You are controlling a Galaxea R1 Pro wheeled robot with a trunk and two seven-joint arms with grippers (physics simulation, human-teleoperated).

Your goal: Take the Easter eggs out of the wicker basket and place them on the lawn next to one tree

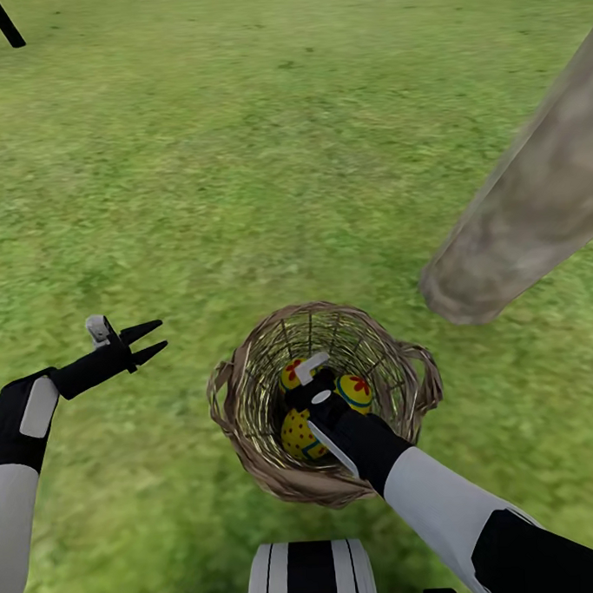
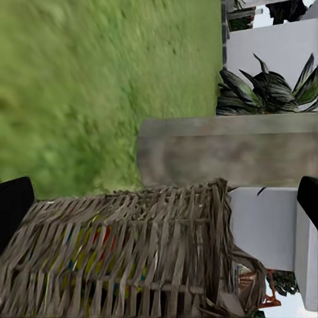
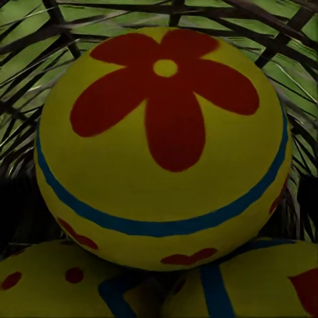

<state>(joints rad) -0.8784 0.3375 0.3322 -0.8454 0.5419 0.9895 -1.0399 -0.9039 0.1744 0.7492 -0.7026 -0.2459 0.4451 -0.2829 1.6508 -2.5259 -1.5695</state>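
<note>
Wicker basket (image 1: 249, 395): set upright on the lawn (image 1: 237, 160), near the robot and a little right of centre in the head view; its braided rim and open woven wall are seen from the side in the left wrist view (image 2: 132, 252).

Easter eggs: all three are seen inside the basket. One with a red flower and blue band (image 1: 357, 391) lies to the right of the right wrist, one with red dots (image 1: 297, 436) lies nearer and to the left, and a third (image 1: 291, 372) is partly hidden on the far side.

Right wrist view: a flowered egg (image 3: 162, 146) is seen very close, lying beside two others, a dotted one (image 3: 59, 285) and one with blue lines (image 3: 265, 285); basket twigs are seen behind them.

Right gripper (image 1: 309, 376): lowered into the basket among the eggs. How far its fingers are spread cannot be told, nor whether any egg is gripped.

Left gripper (image 1: 153, 339): held above the grass to the left of the basket, well apart from it; its two dark fingers are parted and nothing is held between them.

Tree (image 1: 535, 206): a thick pale mottled trunk is rooted just beyond the basket, to the right; it is seen behind the basket in the left wrist view (image 2: 225, 152).

Background in left wrist view: a striped-leaf plant (image 2: 265, 89) and a white wall (image 2: 271, 46) are seen beyond the trunk.
</note>
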